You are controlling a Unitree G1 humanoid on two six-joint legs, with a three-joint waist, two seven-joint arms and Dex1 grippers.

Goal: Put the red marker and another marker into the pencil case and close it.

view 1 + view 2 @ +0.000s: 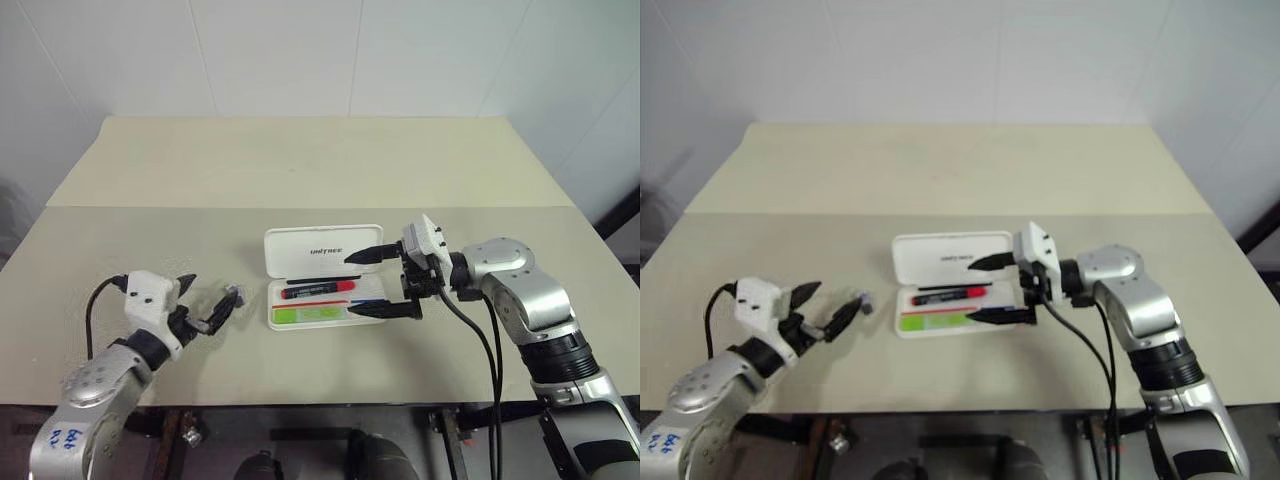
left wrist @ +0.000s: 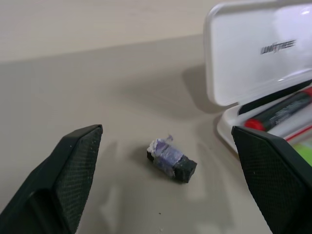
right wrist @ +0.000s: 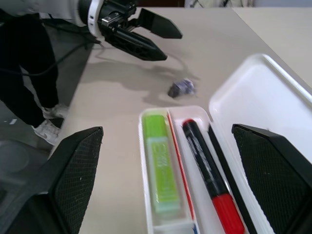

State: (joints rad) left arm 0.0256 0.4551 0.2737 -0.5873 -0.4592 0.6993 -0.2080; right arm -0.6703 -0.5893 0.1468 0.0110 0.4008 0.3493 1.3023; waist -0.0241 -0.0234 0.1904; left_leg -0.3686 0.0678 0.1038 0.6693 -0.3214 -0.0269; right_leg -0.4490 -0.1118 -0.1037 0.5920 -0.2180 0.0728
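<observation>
Both hands are spread wide and carry nothing: your right hand [image 1: 383,283] hovers at the right end of the pencil case [image 1: 324,278], one finger up by the raised lid, the other low beside the tray, while your left hand [image 1: 200,303] hangs over the worktop [image 1: 300,170] well left of the case, just beside a small grey block [image 2: 171,160] that is no part of the job.

The red marker [image 3: 211,176] and the green marker [image 3: 161,162] both lie flat in the tray, side by side in separate slots, so judging from that, only the closing is left. The lid stands up along the far edge of the tray.

To do it well, bring your right hand behind the lid's free edge and push it forward and down in an arc about the hinge. Press near the middle so the case does not spin. If it slides toward you, steady the tray's left end with your left hand, keeping clear of the grey block.
</observation>
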